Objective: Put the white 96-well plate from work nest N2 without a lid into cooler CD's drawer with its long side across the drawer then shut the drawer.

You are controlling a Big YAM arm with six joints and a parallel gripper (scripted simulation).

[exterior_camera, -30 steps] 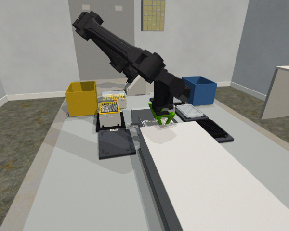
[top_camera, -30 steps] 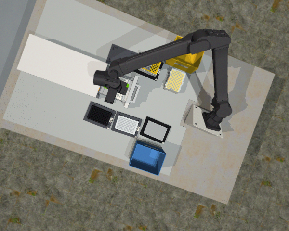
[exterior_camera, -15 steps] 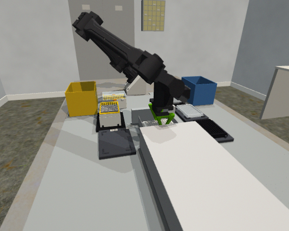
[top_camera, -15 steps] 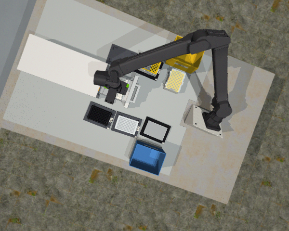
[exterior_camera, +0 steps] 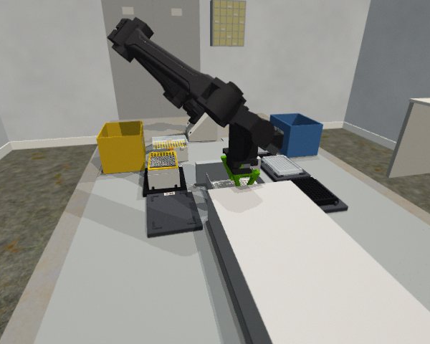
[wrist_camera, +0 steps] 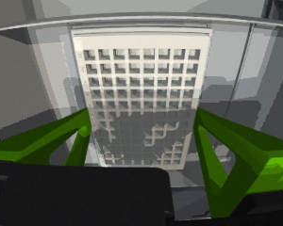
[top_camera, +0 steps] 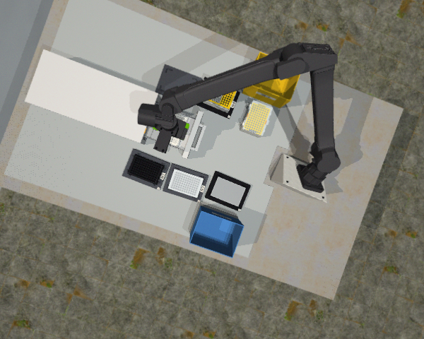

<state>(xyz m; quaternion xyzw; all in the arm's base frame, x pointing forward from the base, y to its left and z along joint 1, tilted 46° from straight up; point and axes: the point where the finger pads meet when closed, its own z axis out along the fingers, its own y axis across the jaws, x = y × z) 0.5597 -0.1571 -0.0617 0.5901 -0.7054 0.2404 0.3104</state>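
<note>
I had the green-fingered parallel gripper (wrist_camera: 141, 135) pinching the white gridded 96-well plate (wrist_camera: 141, 82) across its width, over the grey open drawer (top_camera: 190, 135) of the long white cooler (top_camera: 87, 92). I judged placing was in hand; next I needed to lower it flat within one place's ribs, then release.
</note>
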